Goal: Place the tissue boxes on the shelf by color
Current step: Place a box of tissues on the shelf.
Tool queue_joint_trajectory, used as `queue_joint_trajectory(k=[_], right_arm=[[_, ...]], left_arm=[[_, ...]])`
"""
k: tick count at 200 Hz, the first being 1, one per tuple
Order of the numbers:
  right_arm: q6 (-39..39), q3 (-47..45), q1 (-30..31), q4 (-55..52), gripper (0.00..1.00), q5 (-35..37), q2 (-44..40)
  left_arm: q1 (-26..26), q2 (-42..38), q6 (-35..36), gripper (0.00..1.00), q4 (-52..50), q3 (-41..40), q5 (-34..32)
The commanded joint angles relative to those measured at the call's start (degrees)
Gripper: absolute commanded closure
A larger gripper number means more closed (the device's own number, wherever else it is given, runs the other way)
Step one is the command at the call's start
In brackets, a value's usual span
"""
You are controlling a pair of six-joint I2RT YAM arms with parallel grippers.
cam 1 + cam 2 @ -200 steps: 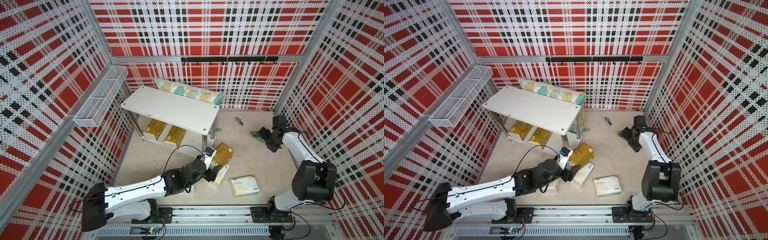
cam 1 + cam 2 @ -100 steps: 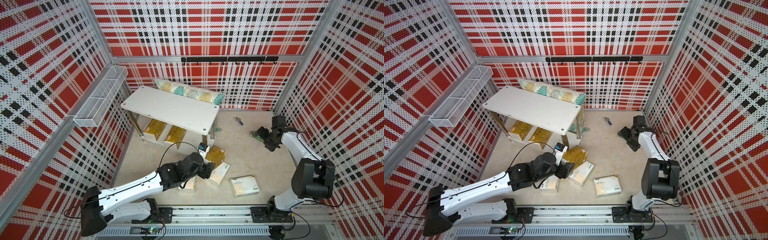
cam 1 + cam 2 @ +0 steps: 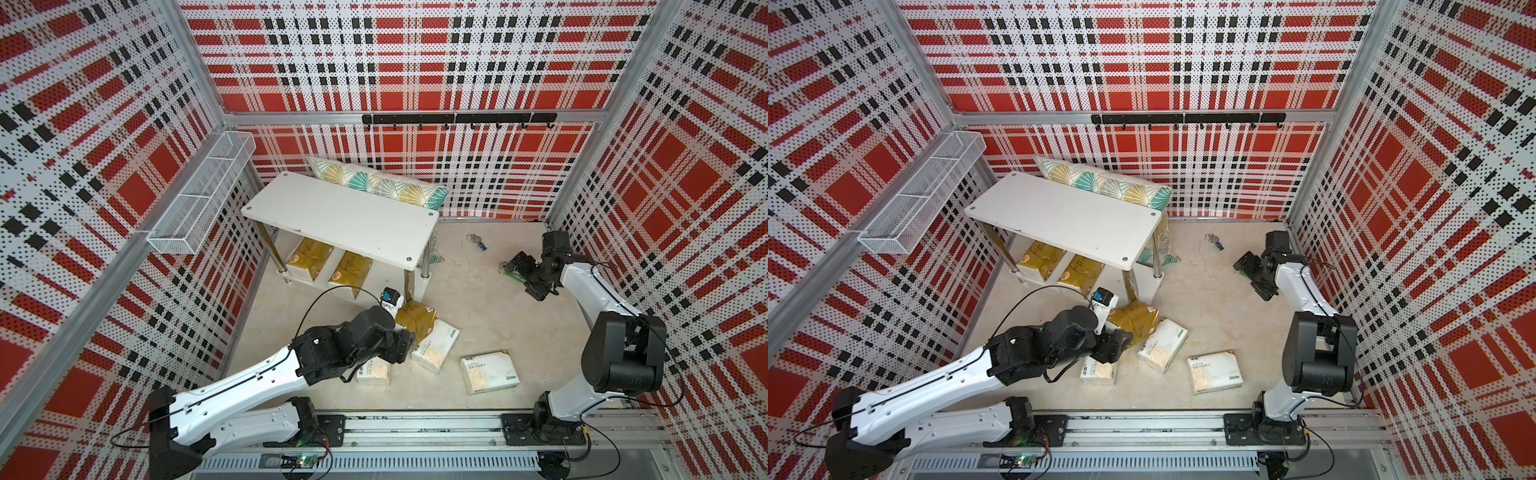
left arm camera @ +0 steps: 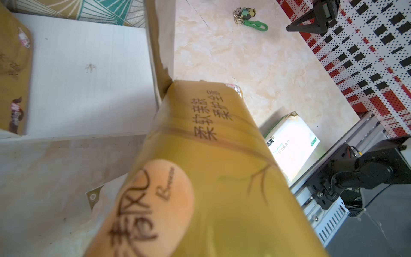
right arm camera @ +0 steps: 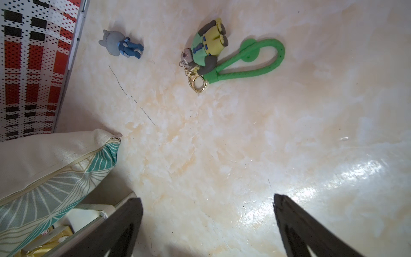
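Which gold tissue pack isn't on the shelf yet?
The gold pack out in front of the shelf, by its corner leg. The other two gold packs lie side by side on its lower tier.

Top views overhead (shared shelf [image 3: 340,216]); wrist cameras close.

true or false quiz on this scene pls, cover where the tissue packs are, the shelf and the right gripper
1. Two gold packs sit on the lower tier of the shelf. True.
2. A white pack lies on the shelf's top tier. False: the top is bare; the three white packs lie on the floor.
3. The right gripper has its jaws shut on the green keychain. False: the jaws stand open with nothing between them; the keychain lies on the floor, apart.
4. A patterned pillow stands behind the shelf. True.
5. The third gold pack is off the shelf, near its front leg. True.
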Motion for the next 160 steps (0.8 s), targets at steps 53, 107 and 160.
queue_joint_trajectory(k=[53, 107, 160], right_arm=[[1.2, 0.2, 1.0, 2.6, 0.00, -2.0, 0.6], [1.7, -0.4, 2.0, 3.6, 0.00, -2.6, 0.5], [2.6, 0.2, 4.4, 4.5, 0.00, -2.5, 1.5]], left_arm=[[2.7, -0.3, -0.6, 0.26, -10.4, 3.3, -10.4], [7.2, -1.5, 2.6, 0.27, -10.0, 1.6, -12.6], [15.4, -0.6, 8.3, 0.27, -5.1, 2.1, -6.0]])
